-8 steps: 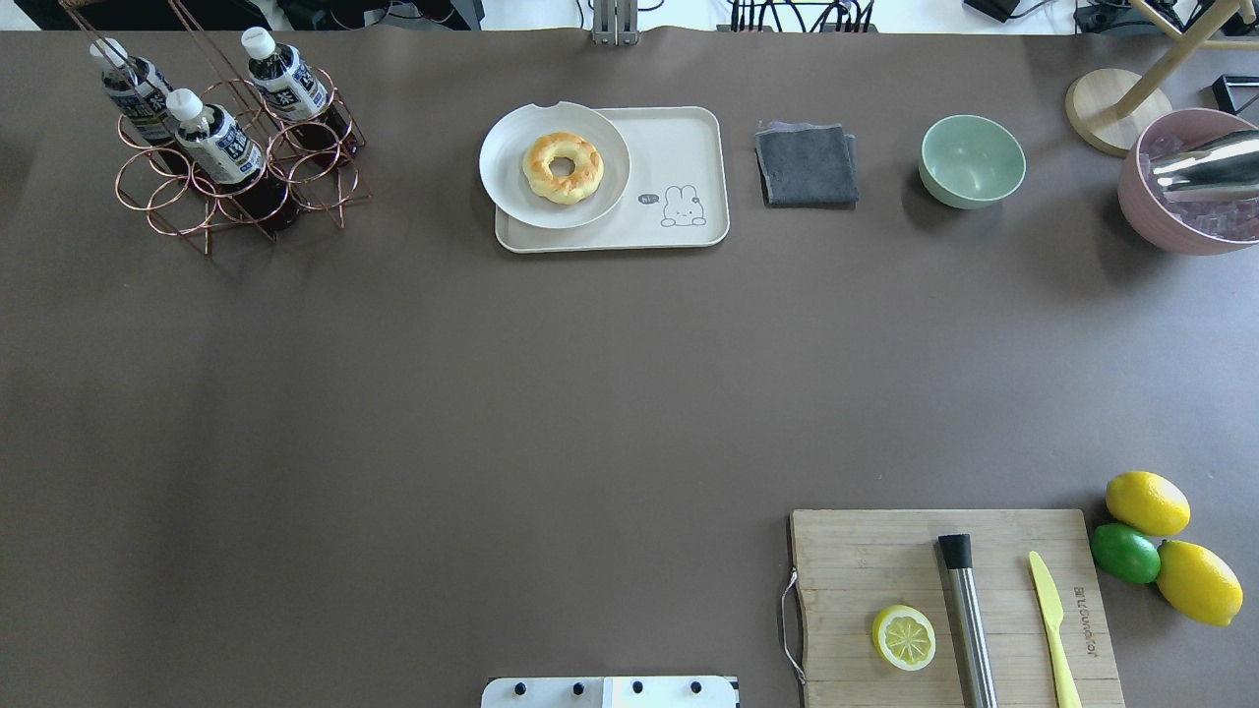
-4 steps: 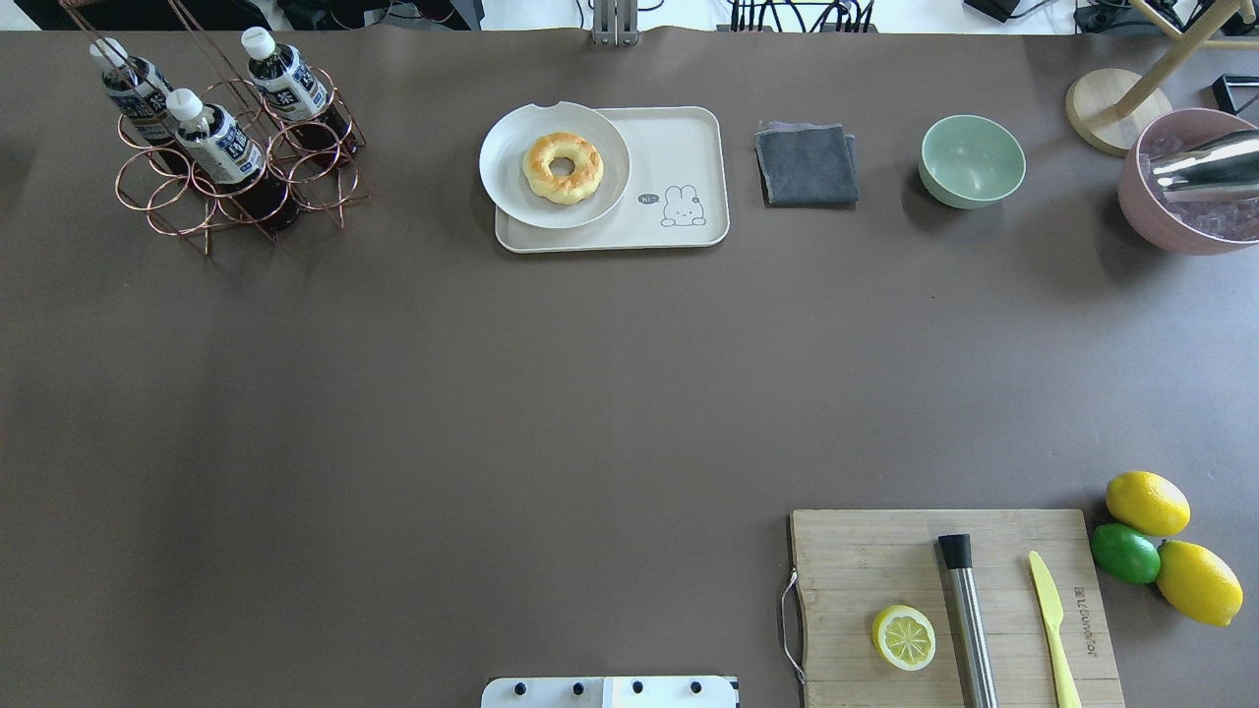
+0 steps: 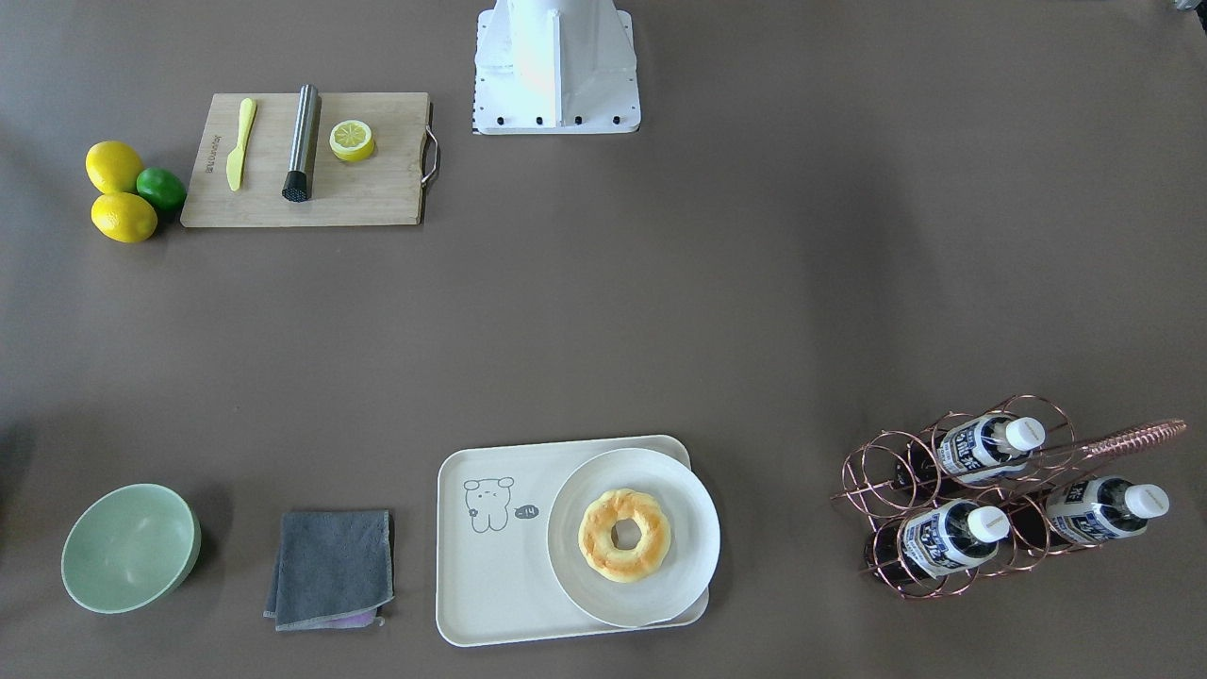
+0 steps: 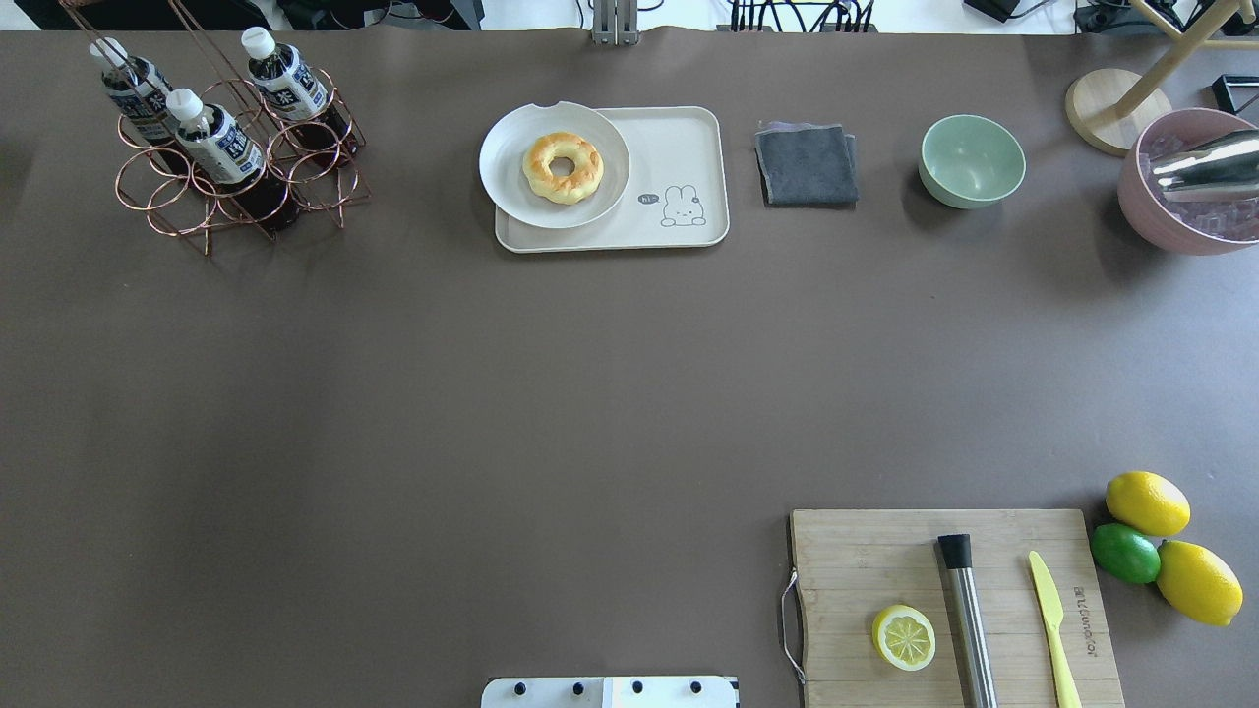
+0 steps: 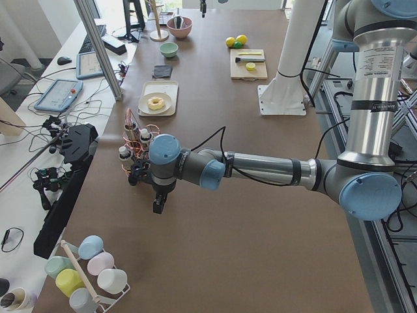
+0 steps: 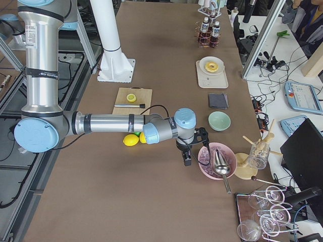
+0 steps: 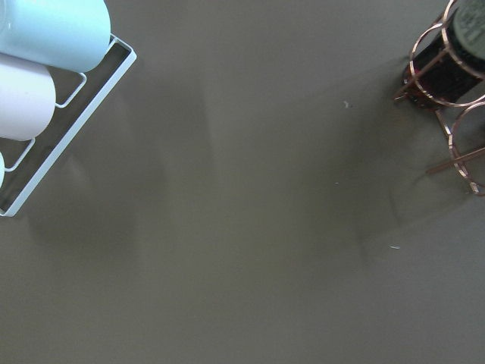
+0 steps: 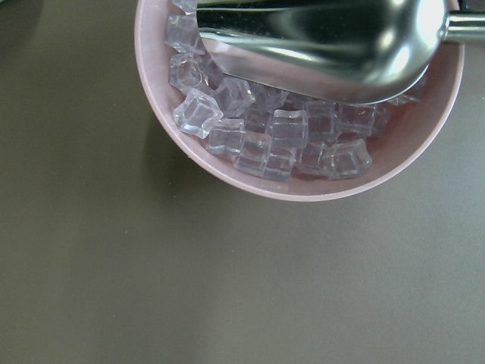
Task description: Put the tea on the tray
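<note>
At far left, a copper rack keeps 3 tea bottles upright; whether left tool or right tool gapes, I cannot tell.

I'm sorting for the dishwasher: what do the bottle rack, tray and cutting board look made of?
Bottle rack: thin metal wire, shiny copper tone, by its glinting loops.
Tray: probably plastic or melamine, matte cream, smooth moulded rim.
Cutting board: wood or bamboo, pale striped grain, matte.
</note>
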Robot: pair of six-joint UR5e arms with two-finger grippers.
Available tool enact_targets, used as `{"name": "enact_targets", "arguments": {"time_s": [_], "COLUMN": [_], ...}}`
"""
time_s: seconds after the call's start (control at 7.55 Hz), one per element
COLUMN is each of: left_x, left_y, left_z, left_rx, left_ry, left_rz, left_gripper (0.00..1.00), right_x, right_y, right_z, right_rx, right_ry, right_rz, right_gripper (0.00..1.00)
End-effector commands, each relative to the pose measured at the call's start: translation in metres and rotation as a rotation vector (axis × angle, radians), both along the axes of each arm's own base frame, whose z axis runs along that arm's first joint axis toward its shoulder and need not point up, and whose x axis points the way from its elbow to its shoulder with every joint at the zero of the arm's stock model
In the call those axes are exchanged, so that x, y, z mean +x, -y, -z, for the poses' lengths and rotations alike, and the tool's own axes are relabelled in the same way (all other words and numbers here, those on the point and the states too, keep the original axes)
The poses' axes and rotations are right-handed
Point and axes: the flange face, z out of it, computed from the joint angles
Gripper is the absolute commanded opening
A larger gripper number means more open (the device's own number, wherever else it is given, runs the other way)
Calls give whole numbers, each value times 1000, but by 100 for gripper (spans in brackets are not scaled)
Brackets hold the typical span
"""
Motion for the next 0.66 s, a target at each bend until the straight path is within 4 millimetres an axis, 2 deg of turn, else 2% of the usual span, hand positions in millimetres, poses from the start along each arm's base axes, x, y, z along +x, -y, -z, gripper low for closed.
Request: {"name": "enact_targets", "arguments": {"time_s": [0.0,0.27,0.4,0.53], "left_x": [22,78,100,145], "left_y": [-18,-32,-33,-29], "left_z": [77,141,159,177], "left_rx": [1,-38,-63,-82], "left_ry": [-76,-142,-185,-203], "left_rz": [77,114,186,241], "left_gripper": [98,97,97,97], "right_x": [-1,-1,0,0], "right_y": [0,-1,-2,-5], "right_z": [1,-2,-4,-7], "right_rx": [0,-5,-8,-11], "right_ry": [1,0,-2,-4], "right_rz": [0,1,1,4], "right_gripper": [100,100,100,100]}}
